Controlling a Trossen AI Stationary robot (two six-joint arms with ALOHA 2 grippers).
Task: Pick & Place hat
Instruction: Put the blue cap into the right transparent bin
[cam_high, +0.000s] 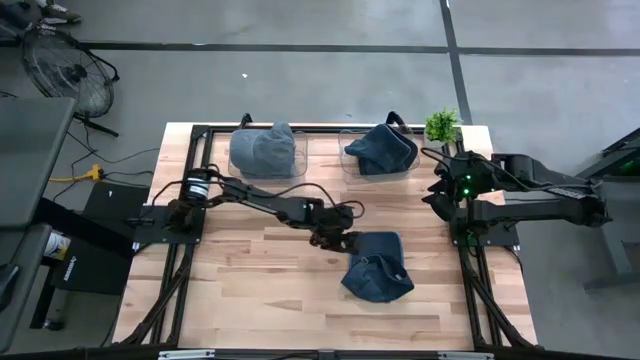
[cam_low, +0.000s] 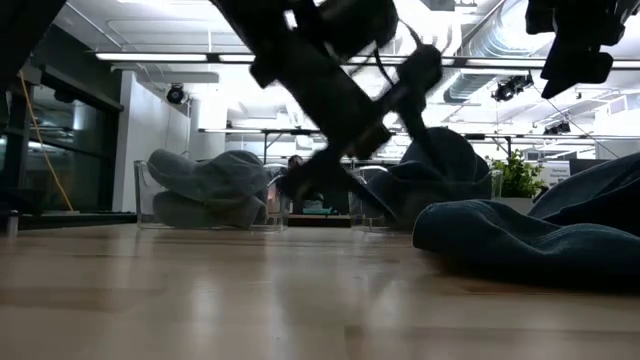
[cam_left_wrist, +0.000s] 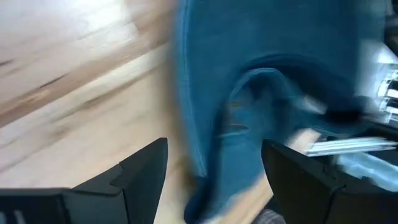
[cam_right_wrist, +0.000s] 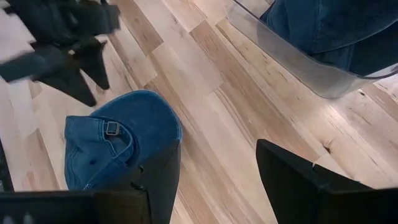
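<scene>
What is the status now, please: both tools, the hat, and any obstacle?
Left tool open, beside the blue hat. Right tool open, waiting at table's right edge. Hat flat on table, not gripped. Nothing in the way.

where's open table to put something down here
Bare wood runs along the near edge, left of the loose blue hat and below the left gripper. Crowded: the far edge, with the grey hat's bin, blue hat's bin and plant.

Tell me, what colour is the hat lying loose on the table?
Blue denim hat, clearest in the right wrist view.
</scene>
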